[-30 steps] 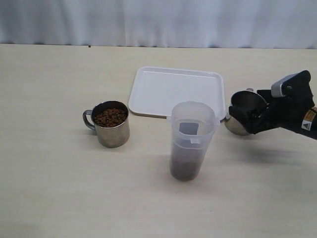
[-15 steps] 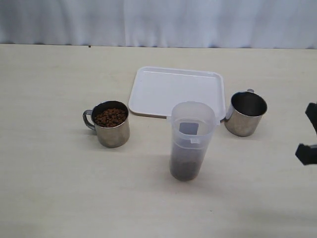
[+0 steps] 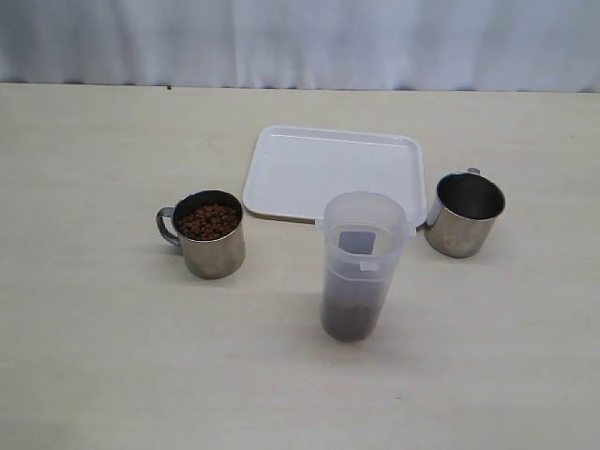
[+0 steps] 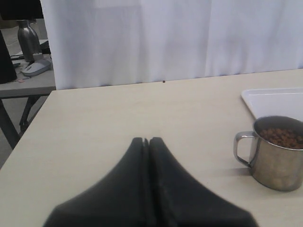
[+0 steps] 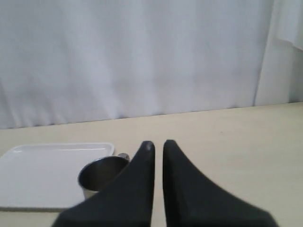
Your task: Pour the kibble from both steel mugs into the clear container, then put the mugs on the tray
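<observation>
White pleated curtain point(image 3: 300, 42) closes off the far side of the scene, and a pale beige surface point(image 3: 94, 356) carries all the items. Largest item: the tray point(image 3: 328, 169), white with a low rim, lies flat towards the far middle of the surface with nothing on it. Next: the clear container point(image 3: 364, 246) stands upright just in front of the tray's near edge, its open rim overlapping that edge in the exterior view. A dark kibble layer point(image 3: 352, 317) fills the lower part of the container. The filled steel mug point(image 3: 214, 251) stands upright on the surface off the tray's near left corner, apart from it, with its handle turned away from the container. The empty steel mug point(image 3: 464, 217) stands upright on the surface, not on the tray, just beside the tray's near right corner; whether the two touch cannot be told. A kibble heap point(image 3: 209, 221) fills the first mug almost to the rim. The left end effector point(image 4: 146, 142) is above the surface near the filled steel mug, fingers pressed together and holding nothing. The right end effector point(image 5: 157, 144) points past the empty steel mug towards the curtain, closed to a thin slit and holding nothing.
</observation>
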Tool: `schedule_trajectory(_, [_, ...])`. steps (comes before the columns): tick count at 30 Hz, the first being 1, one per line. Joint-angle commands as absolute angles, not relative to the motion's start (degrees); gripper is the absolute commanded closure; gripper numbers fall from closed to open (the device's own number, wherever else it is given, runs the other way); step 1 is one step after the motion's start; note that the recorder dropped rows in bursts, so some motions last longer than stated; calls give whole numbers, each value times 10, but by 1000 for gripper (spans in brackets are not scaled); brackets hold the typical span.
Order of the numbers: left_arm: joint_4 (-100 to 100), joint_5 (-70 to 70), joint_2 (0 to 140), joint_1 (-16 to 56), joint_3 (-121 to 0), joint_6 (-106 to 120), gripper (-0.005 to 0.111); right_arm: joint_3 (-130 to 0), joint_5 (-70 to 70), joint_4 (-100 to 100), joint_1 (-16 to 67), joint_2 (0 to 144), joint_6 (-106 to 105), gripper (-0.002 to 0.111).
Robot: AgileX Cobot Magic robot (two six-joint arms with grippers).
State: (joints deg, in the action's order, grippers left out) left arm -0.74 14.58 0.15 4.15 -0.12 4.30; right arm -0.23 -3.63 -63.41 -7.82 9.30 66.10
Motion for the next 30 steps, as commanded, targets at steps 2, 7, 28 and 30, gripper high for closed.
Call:
schedule_trajectory(2, [-8, 138, 0, 41, 0, 43, 107, 0, -6, -729, 10, 112, 733, 103])
schedule_trajectory(7, [-8, 138, 0, 41, 0, 43, 107, 0, 50, -707, 73, 112, 732, 103])
schedule_trajectory(28, [-8, 138, 0, 41, 0, 43, 107, 0, 45, -707, 101, 112, 732, 103])
schedule_trajectory(30, [-8, 138, 0, 41, 0, 43, 107, 0, 45, -707, 101, 112, 732, 103])
